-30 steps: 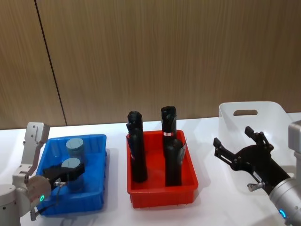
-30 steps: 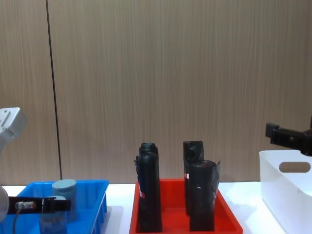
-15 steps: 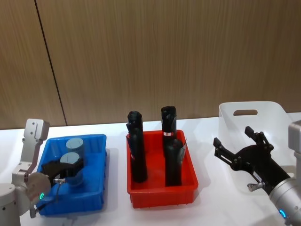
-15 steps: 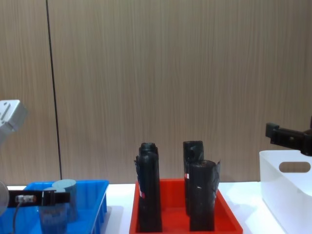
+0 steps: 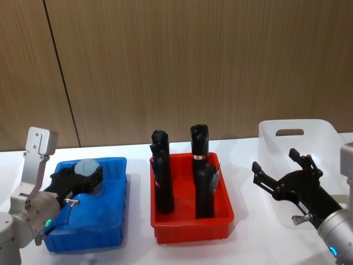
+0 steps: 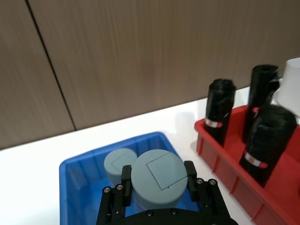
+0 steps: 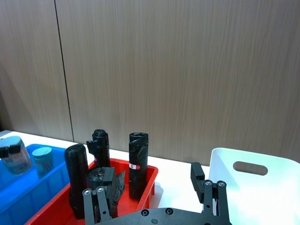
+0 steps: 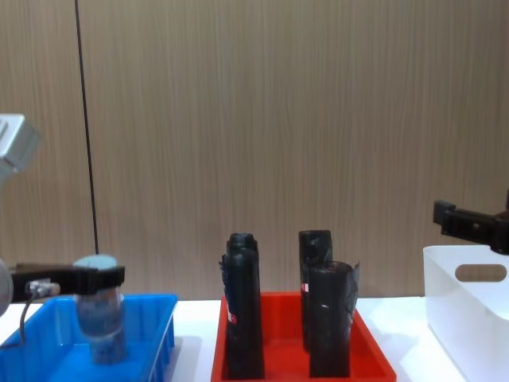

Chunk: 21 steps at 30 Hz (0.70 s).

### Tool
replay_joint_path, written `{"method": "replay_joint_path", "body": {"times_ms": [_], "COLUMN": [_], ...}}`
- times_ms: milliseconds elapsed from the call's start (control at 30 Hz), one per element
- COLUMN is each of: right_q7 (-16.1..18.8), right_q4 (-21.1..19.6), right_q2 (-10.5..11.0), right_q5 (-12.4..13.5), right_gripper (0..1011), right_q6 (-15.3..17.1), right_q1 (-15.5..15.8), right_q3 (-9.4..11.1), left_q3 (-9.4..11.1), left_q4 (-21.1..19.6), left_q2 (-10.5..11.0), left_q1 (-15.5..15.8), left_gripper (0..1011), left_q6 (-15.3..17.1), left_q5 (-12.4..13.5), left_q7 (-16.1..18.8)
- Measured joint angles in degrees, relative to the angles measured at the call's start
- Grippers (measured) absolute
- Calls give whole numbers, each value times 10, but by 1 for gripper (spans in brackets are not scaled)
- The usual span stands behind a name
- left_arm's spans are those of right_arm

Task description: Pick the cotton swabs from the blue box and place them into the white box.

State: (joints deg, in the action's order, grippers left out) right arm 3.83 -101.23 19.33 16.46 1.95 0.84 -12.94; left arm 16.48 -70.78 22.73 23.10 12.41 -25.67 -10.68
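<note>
My left gripper is shut on one tub of cotton swabs, pale blue lid up, and holds it upright partly inside the blue box. In the left wrist view the held tub sits between the fingers, and a second tub stands in the blue box behind it. From the chest the held tub hangs partly below the box rim. My right gripper hovers open and empty beside the white box, right of the red bin.
A red bin with several tall black wrapped cylinders stands between the blue box and the white box. A wood-panel wall closes off the back. Bare white tabletop lies in front of the bins.
My left gripper has lifted the tub of cotton swabs partway up out of the blue box. The right arm has stayed where it was.
</note>
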Motion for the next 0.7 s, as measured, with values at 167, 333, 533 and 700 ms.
{"method": "replay_joint_path", "body": {"times_ms": [167, 333, 533, 700], "right_q7": [0, 0, 0, 0], "right_q4": [0, 0, 0, 0], "right_q2": [0, 0, 0, 0], "right_q5": [0, 0, 0, 0], "right_gripper": [1002, 1002, 1002, 1002], "right_q6": [0, 0, 0, 0], "right_q1": [0, 0, 0, 0], "right_q3": [0, 0, 0, 0], "left_q3": [-2, -4, -6, -8], "left_q4": [-21, -40, -55, -66], "left_q2": [6, 13, 19, 24], "left_q1": [-8, -13, -16, -17], "left_gripper": [674, 674, 674, 674], "left_q6": [-21, -44, -61, -74], "left_q5": [3, 4, 1, -6], "left_q7": [-24, -60, -99, -142]}}
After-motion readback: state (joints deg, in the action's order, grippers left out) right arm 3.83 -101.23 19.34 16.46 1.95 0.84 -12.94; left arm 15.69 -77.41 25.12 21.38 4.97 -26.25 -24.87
